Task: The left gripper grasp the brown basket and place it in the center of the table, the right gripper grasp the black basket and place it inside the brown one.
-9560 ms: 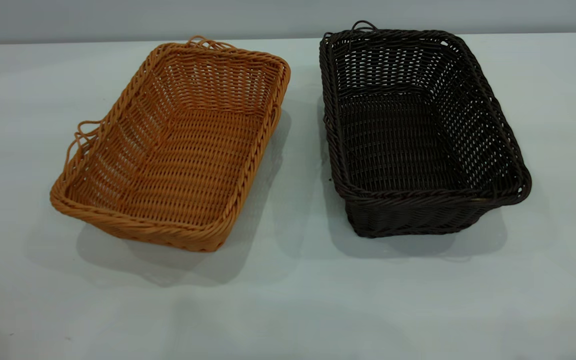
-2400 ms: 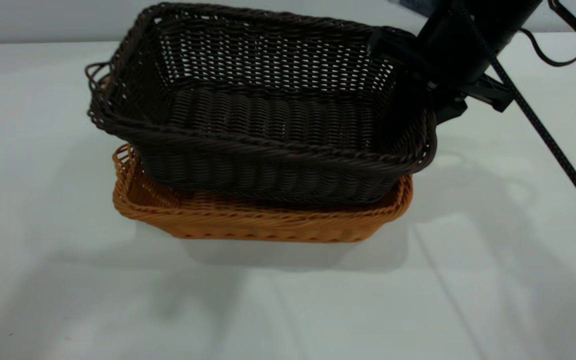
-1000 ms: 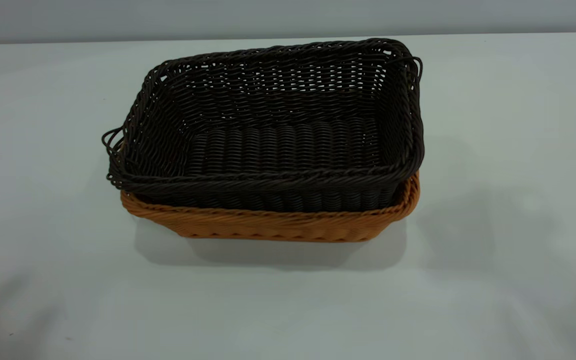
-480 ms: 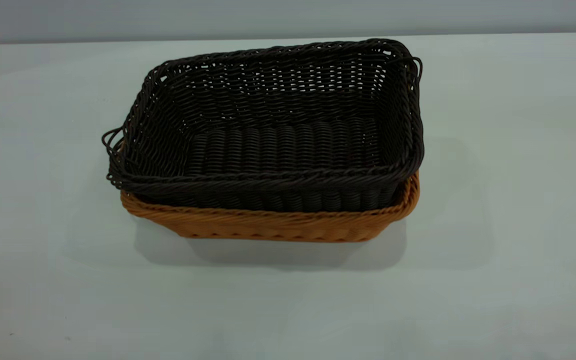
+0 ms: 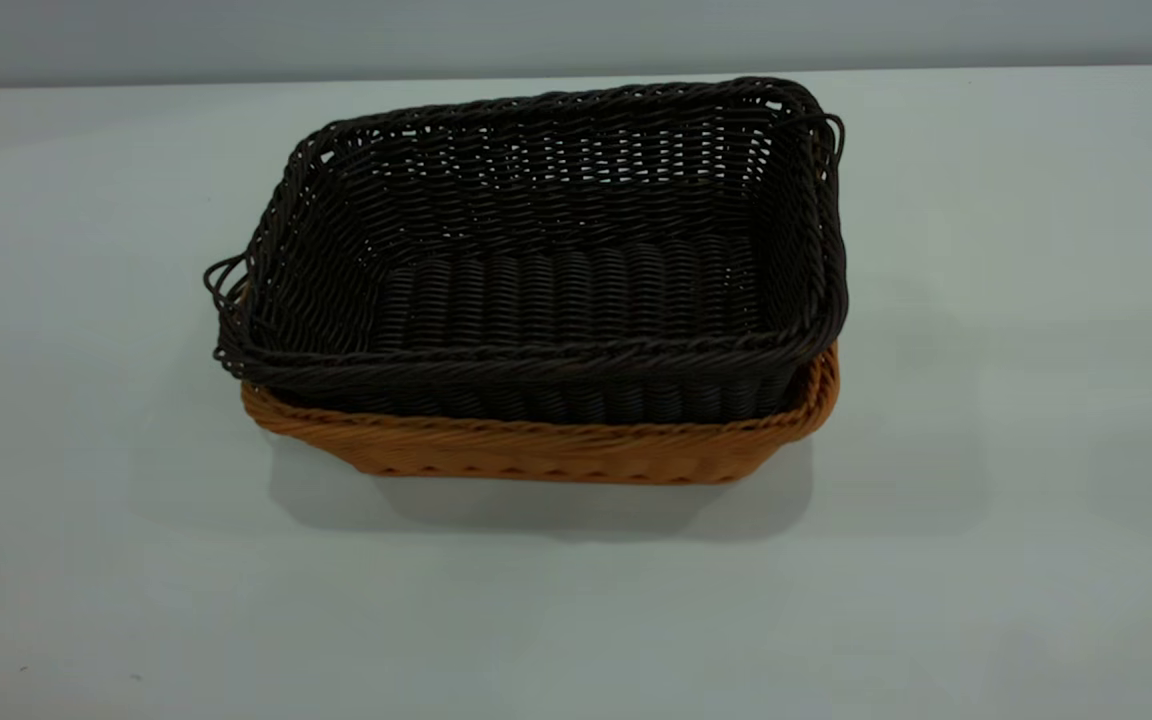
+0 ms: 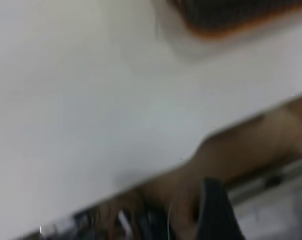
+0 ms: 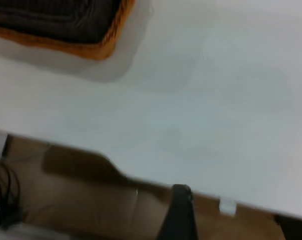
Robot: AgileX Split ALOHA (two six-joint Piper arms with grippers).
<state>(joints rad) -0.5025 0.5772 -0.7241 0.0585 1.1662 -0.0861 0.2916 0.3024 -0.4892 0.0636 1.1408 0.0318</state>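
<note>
The black basket [image 5: 556, 280] sits nested inside the brown basket [image 5: 536, 455] near the middle of the table [image 5: 986, 300], its rim standing above the orange one. Neither arm appears in the exterior view. A dark part of my left gripper [image 6: 216, 212] hangs beyond the table's edge, far from the stacked baskets, where the brown basket's rim [image 6: 216, 34] shows. My right gripper [image 7: 180, 215] is also off the table's edge, with the black basket [image 7: 50, 20] inside the brown basket [image 7: 90, 50] far from it. Nothing touches the baskets.
Bare tabletop surrounds the stack on all sides. Both wrist views show the table's edge with brown floor beyond it. A small white clip [image 7: 227, 206] sits at that edge, and dark cables [image 7: 3, 195] lie on the floor.
The right arm, which held the black basket over the brown one earlier, has let go and left the exterior view. The baskets have not moved in the last second.
</note>
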